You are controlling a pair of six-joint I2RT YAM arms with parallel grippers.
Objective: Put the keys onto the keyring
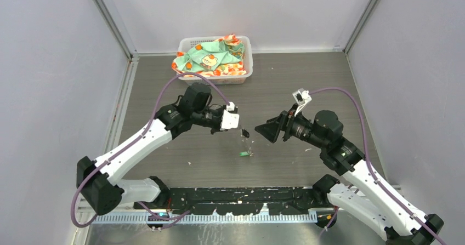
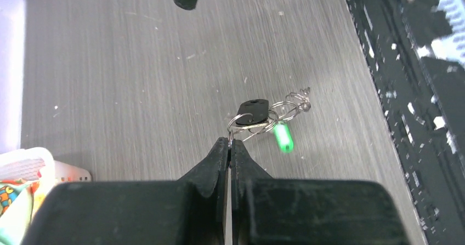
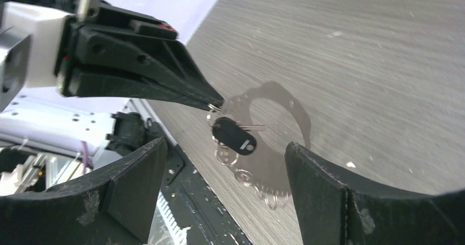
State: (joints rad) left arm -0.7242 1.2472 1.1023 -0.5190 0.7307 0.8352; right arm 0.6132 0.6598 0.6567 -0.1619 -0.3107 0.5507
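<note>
My left gripper (image 1: 240,129) (image 2: 230,141) is shut on the keyring (image 2: 245,125), a thin silver wire ring, and holds it above the table. The black-headed key (image 2: 255,111) (image 3: 234,136) (image 1: 245,131) sits on that ring. A short string of small silver rings (image 3: 257,183) runs down from it to the green-headed key (image 2: 283,137) (image 1: 243,154), which looks blurred. My right gripper (image 1: 262,130) (image 3: 226,145) stands open just right of the keys, its fingers (image 3: 137,174) on either side of the black key and apart from it.
A white basket (image 1: 248,43) (image 2: 33,160) holding a green patterned cloth stands at the back of the table. The black base rail (image 1: 241,195) (image 2: 417,91) runs along the near edge. Grey walls close in both sides.
</note>
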